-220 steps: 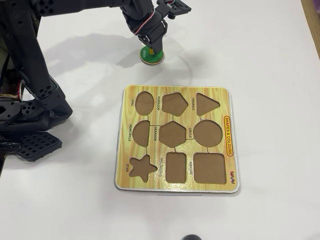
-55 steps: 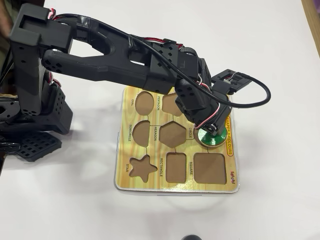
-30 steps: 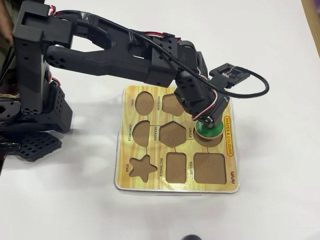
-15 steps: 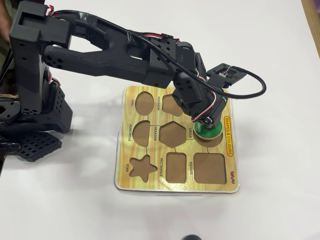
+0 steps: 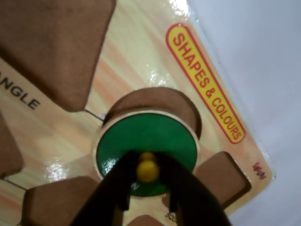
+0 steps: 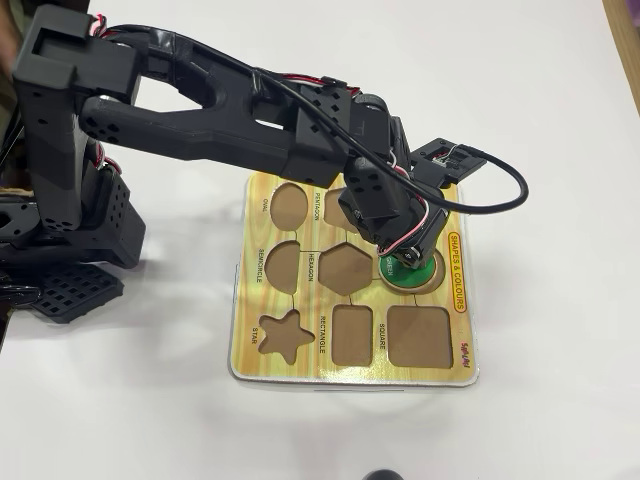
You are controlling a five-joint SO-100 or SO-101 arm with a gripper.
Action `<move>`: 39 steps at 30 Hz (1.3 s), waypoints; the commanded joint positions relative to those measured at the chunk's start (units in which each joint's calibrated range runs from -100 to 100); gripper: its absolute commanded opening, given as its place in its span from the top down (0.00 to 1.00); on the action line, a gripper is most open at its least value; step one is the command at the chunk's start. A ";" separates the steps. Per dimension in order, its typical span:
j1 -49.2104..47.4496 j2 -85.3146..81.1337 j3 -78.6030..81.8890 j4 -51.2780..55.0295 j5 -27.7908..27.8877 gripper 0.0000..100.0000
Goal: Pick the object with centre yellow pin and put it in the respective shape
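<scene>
The green disc (image 5: 146,134) with its yellow knob (image 5: 148,170) lies tilted over the round CIRCLE cut-out (image 5: 160,99). A brown crescent of the cut-out shows on its far side in the wrist view. My gripper (image 5: 148,159) is shut on the knob, one dark finger (image 5: 120,186) on each side. From overhead, the gripper (image 6: 405,262) covers only the back part of the disc (image 6: 414,270). Much of the green shows over the cut-out's left side on the yellow puzzle board (image 6: 300,362).
Empty cut-outs surround the circle: hexagon (image 6: 345,268), square (image 6: 417,335), rectangle (image 6: 352,333), star (image 6: 282,336) and triangle (image 5: 51,47). The arm's black base (image 6: 60,230) stands left of the board. A black cable (image 6: 505,195) loops out to the right. White table lies all around.
The disc went from the table above the board to the circle cut-out, carried by my gripper. Over the last second it moved a little left over the cut-out, and the gripper shifted slightly left.
</scene>
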 commanded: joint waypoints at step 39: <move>-4.17 -0.37 -0.09 -4.99 -4.09 0.98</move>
